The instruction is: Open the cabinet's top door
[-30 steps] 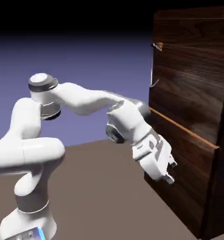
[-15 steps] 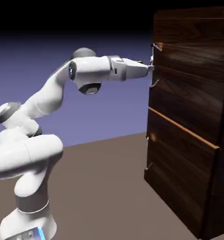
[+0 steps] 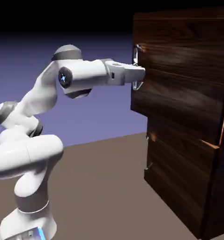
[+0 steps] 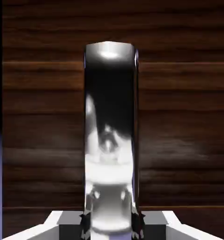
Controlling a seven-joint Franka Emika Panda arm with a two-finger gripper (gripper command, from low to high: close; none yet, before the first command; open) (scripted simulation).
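Dark wood-grain top door (image 3: 179, 79) was the upper, larger panel of the cabinet (image 3: 212, 187), at the exterior view's right. Its handle edge stood out proud of the lower panel (image 3: 179, 183), so door appeared part open; hinge side not visible.

Handle (image 4: 109, 140): thin vertical silver bar, polished, reflective. In exterior view it sat at door's near edge (image 3: 136, 70), w/ short brackets top and bottom. Judged rigid metal, slick surface, so slip along the bar is poss. under a sideways pull. Best hold judged mid-bar, between brackets, w/ pads square to the bar.

Door judged stiff and fairly heavy for its size; should swing on an arc, not slide straight. A pull would need to follow that arc or the grip could twist off.

Gripper (image 4: 110, 227) was clamped on the handle: in hand view the bar ran up between the two fingertips (image 4: 85, 225), filling the gap, jaws closed down tight on it. Contact seen both sides of bar. In exterior view the hand (image 3: 125, 75) was level, pointing at the door face approx. mid-handle.

Arm (image 3: 43, 93) reached from lower left. Brown table (image 3: 104, 187) below. Blue-violet backdrop (image 3: 95, 112) behind.
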